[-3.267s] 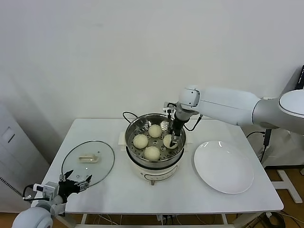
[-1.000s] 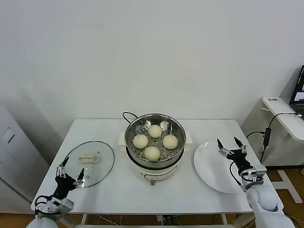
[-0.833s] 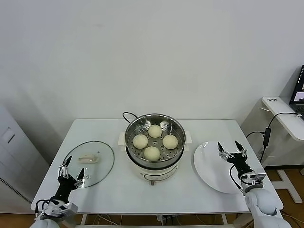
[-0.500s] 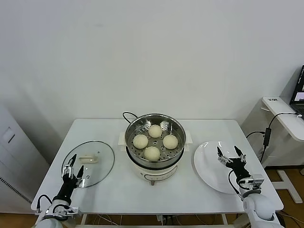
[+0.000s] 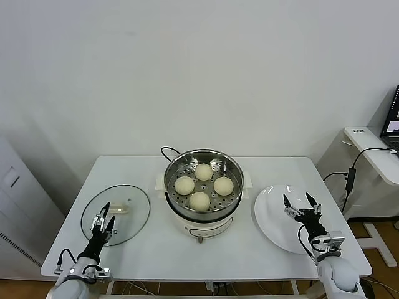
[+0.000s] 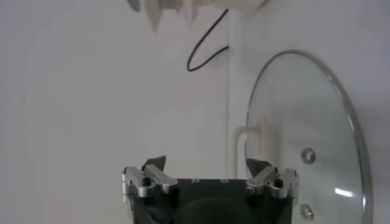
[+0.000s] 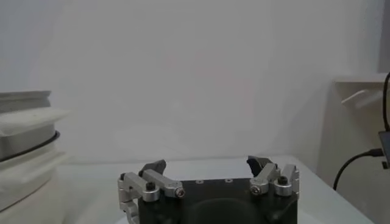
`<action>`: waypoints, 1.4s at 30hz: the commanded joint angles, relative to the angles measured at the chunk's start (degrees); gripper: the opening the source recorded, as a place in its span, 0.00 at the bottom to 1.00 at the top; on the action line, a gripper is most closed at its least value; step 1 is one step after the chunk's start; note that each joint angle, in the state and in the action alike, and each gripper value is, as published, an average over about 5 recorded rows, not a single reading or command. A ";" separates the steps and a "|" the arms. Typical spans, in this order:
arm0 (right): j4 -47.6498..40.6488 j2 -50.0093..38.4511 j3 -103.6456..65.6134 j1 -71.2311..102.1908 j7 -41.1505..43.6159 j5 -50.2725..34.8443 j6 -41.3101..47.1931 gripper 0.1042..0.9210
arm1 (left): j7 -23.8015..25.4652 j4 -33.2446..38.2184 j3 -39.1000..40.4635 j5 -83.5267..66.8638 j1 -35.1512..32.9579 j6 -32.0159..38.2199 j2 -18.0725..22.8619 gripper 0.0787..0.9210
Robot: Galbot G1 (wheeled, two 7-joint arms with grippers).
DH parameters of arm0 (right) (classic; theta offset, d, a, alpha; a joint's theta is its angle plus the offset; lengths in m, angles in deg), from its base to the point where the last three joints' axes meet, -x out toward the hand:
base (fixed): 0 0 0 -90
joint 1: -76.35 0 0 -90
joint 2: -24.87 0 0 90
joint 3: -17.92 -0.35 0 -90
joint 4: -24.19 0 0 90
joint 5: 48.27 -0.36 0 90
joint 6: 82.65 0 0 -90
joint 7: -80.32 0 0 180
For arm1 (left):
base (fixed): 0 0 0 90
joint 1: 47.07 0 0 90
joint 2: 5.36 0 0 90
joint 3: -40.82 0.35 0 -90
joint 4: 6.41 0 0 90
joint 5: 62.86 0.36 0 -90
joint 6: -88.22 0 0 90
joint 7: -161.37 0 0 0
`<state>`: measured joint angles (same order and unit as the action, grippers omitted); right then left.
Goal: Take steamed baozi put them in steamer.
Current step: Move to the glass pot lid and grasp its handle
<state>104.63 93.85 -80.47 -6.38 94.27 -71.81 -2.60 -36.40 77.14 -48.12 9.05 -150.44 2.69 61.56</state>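
Head view shows a white table [image 5: 143,249] with the steamer [image 5: 204,187] standing in its middle, a shiny steel basket with a perforated bottom on a white pot base. Inside the basket lie the four steamed baozi [image 5: 199,201], smooth cream-white buns set in a rough diamond: one toward the wall, one toward the robot, one on each side, close together. A black cable [image 5: 167,151] runs behind the steamer. To the left of the steamer a round glass lid [image 5: 124,208] lies flat on the table, and to the right lies a flat white plate [image 5: 274,218] with nothing on it. The left gripper [image 5: 103,222] is at the near left part of the table, over the near edge of the glass lid, pointing away from the robot; its jaws are spread apart and hold nothing. The right gripper [image 5: 300,208] is over the near right part of the plate, also with jaws spread wide and nothing between them. In the left wrist view the left gripper's fingers [image 6: 155,165] stand apart, with the glass lid just ahead. In the right wrist view the fingers [image 7: 153,168] are likewise apart, and the side of the steamer shows at the edge.
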 commanded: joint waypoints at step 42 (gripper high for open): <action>1.18 1.52 -0.67 1.46 1.61 2.10 -0.62 0.88 | 6.61 3.54 1.07 -7.19 6.19 -0.73 -1.22 0.16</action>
<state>105.44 95.40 -81.04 -5.08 95.78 -69.62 -3.20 -31.73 73.04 -46.44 4.56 -142.42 2.77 61.05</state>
